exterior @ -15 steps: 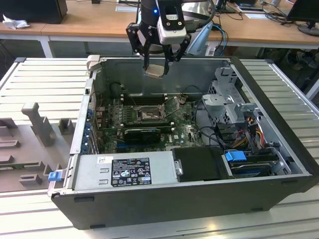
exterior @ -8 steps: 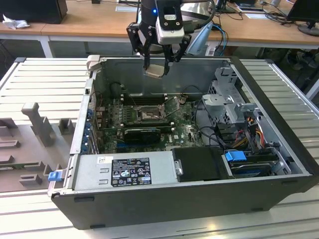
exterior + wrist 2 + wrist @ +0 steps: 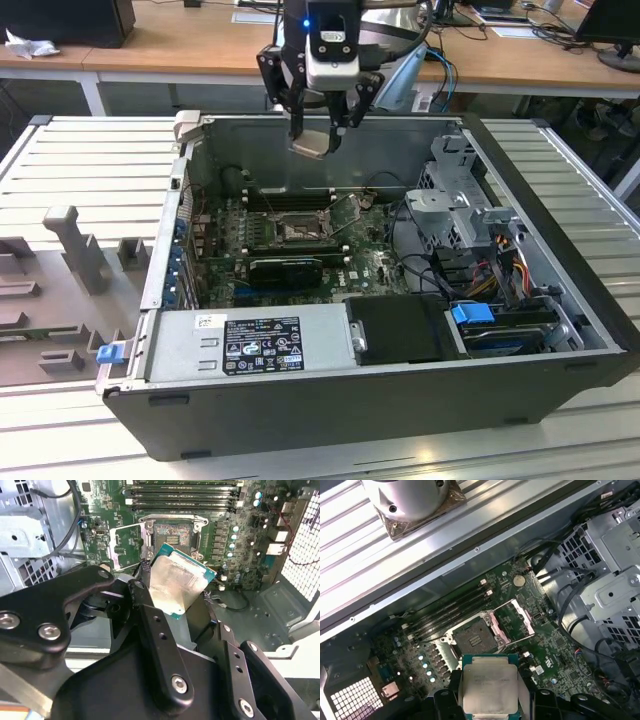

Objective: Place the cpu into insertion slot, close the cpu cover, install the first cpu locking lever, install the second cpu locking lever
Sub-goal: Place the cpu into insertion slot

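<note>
One cpu (image 3: 489, 682) — pale silvery top, green rim — clamped in pincer (image 3: 490, 700); insertion slot (image 3: 474, 641) uncovered.

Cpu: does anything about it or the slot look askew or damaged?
No damage shows. The cpu, clamped in the jaws, is turned against the edges of the empty slot; the cover stands open.

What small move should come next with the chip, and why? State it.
Probably lower the chip toward the open socket, lining it up first. The pincer holds it above the case, well over the board, and the cover stands flipped open, leaving the socket bare.
</note>
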Controlling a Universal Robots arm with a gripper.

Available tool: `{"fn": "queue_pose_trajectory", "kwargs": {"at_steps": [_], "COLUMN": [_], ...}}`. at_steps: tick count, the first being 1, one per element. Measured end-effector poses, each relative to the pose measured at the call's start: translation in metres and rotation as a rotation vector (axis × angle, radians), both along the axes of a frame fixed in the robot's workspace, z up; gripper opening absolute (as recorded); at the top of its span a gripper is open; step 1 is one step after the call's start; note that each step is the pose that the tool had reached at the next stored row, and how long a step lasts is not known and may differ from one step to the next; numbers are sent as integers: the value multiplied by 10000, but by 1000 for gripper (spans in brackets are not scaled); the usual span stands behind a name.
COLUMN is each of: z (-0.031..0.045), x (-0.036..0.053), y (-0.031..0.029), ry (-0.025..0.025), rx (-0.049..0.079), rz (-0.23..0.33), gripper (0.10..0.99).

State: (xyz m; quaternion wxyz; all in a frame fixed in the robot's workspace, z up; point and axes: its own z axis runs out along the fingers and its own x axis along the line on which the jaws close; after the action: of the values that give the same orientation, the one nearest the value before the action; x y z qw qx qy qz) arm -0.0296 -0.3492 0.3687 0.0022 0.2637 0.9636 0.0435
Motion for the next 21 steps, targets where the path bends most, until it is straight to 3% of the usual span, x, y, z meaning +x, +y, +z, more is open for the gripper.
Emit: {"fn": "queue_pose_trajectory", "kwargs": {"at_steps": [7, 21], "z": [-74, -101], "x": [-13, -13], "y": [0, 0], "ry": [-78, -89], "rx": [-27, -68], "rz": [-30, -2103], "gripper": [529, 529]}}
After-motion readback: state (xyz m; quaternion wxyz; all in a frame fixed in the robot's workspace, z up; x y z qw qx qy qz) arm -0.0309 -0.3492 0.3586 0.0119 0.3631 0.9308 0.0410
